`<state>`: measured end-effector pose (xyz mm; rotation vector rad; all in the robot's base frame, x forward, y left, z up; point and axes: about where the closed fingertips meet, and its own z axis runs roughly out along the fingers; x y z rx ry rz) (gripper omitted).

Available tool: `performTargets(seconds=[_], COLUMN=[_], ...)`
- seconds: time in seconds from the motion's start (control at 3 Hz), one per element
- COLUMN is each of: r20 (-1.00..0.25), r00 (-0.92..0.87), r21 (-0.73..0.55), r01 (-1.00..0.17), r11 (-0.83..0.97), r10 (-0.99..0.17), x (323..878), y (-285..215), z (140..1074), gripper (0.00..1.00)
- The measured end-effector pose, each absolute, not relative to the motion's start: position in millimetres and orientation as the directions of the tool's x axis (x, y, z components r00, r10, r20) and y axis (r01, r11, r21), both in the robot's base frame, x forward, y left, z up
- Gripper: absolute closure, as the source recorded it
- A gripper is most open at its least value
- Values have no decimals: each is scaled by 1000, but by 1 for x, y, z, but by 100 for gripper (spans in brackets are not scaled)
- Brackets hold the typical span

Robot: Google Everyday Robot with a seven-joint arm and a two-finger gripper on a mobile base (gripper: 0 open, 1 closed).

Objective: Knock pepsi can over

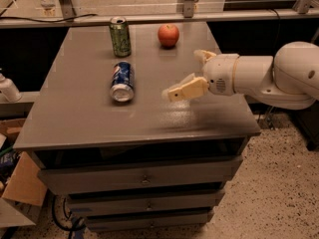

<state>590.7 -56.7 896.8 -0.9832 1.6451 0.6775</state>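
The pepsi can (122, 81), dark blue with a silver top, lies on its side on the grey table (89, 123), left of centre, its top facing the front edge. My gripper (183, 74) hovers over the table to the right of the can, clear of it, touching nothing. Its cream fingers (187, 89) are spread apart and hold nothing. The white arm (259, 76) comes in from the right.
A green can (120, 36) stands upright at the back of the table, just behind the pepsi can. A red apple (168, 35) sits at the back centre. Drawers are under the tabletop. A cardboard box (22, 185) lies on the floor at left.
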Motion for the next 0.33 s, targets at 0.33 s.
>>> performTargets(seconds=[0.33], r20=[-958], r00=[-107], r21=[-43], r01=[-864], r11=[501], r10=[-268], x=[591], y=[-57], z=[897], gripper=[0])
